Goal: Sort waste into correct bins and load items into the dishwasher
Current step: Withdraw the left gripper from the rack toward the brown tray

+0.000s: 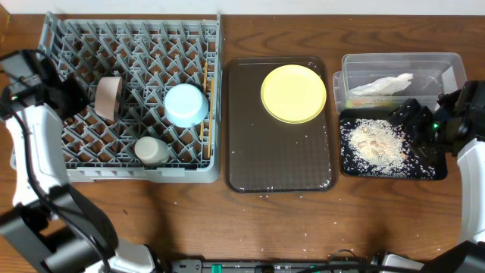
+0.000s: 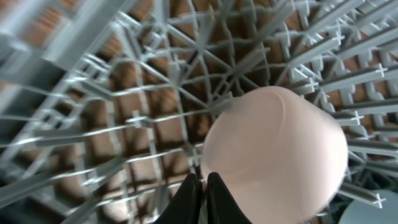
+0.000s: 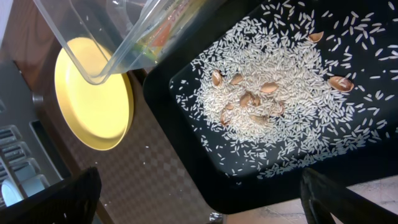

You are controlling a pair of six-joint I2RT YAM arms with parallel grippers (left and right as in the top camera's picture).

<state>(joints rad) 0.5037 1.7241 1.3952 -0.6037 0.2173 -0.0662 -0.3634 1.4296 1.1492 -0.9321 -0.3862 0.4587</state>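
On my feed the dish rack (image 1: 136,174) reads as matt grey plastic, and the white bowl (image 2: 273,155) in it is smooth with a soft sheen. The black tray (image 3: 249,186) is glossy, the tub (image 1: 447,64) clear plastic, the napkin (image 1: 381,85) crumpled paper, the yellow plate (image 1: 293,93) smooth, the table (image 1: 379,224) grained wood.

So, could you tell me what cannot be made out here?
Clear plastic tub: right wrist view, cut off by the top edge, contents blurred.
Right tool: same view, finger bases cut off by the bottom edge.
Pale round bowl: left wrist view, blurred, rim not visible.
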